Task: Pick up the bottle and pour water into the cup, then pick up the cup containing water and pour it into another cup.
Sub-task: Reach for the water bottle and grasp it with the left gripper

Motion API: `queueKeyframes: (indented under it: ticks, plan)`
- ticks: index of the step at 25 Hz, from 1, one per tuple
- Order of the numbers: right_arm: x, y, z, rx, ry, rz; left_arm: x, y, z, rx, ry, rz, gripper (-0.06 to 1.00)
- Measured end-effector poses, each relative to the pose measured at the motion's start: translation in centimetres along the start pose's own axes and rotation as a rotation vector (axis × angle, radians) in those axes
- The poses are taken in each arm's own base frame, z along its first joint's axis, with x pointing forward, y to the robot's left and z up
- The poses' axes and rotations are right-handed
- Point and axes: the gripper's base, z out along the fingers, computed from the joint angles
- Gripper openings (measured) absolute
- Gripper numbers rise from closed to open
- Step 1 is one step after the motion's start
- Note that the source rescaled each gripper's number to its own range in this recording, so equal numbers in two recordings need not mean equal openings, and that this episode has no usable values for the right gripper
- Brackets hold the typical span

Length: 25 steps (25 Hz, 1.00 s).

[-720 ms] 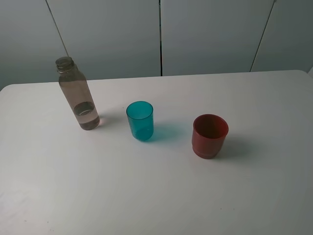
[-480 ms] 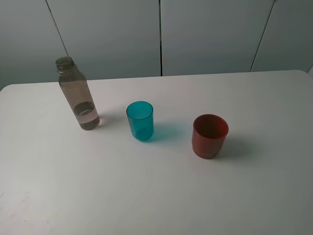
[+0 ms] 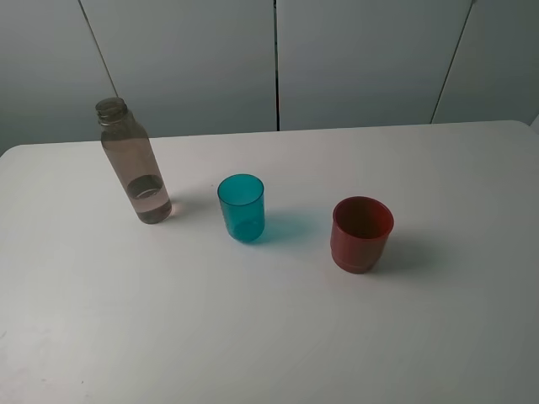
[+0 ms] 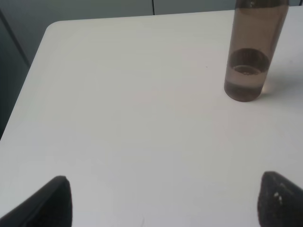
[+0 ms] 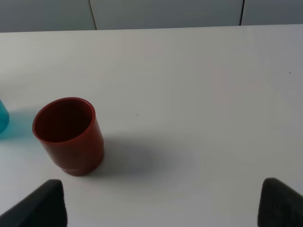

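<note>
A tall, slim bottle [image 3: 135, 164] of smoky brown-grey transparent plastic stands upright on the left of a white table [image 3: 269, 337], its threaded neck uppermost and water filling roughly its lower third. A small translucent teal cup [image 3: 242, 208] stands upright near the middle, apart from the bottle, and a wider, squat red-brown cup [image 3: 361, 234] with a stepped base stands upright to the right, also on its own. The left gripper [image 4: 165, 203] hangs over bare tabletop well short of the bottle, its dark fingertips [image 4: 52, 203] spread wide and holding nothing. The right gripper [image 5: 163, 205] is likewise parted wide and empty, its fingertips [image 5: 281, 203] clear of the red-brown cup, which stands ahead of it.
</note>
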Motion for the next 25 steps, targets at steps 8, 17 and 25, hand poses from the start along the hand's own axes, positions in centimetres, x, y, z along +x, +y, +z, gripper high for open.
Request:
queueKeyframes:
  ticks: [8, 17, 25]
  plan:
    - [0.0, 0.0, 0.0, 0.0, 0.0, 0.0, 0.0, 0.0, 0.0, 0.0, 0.0, 0.0, 1.0]
    - [0.0, 0.0, 0.0, 0.0, 0.0, 0.0, -4.1, -0.3, 1.0, 0.023, -0.206, 0.017, 1.0]
    - [0.0, 0.0, 0.0, 0.0, 0.0, 0.0, -8.9, -1.5, 7.3, 0.118, -0.23, 0.021, 1.0]
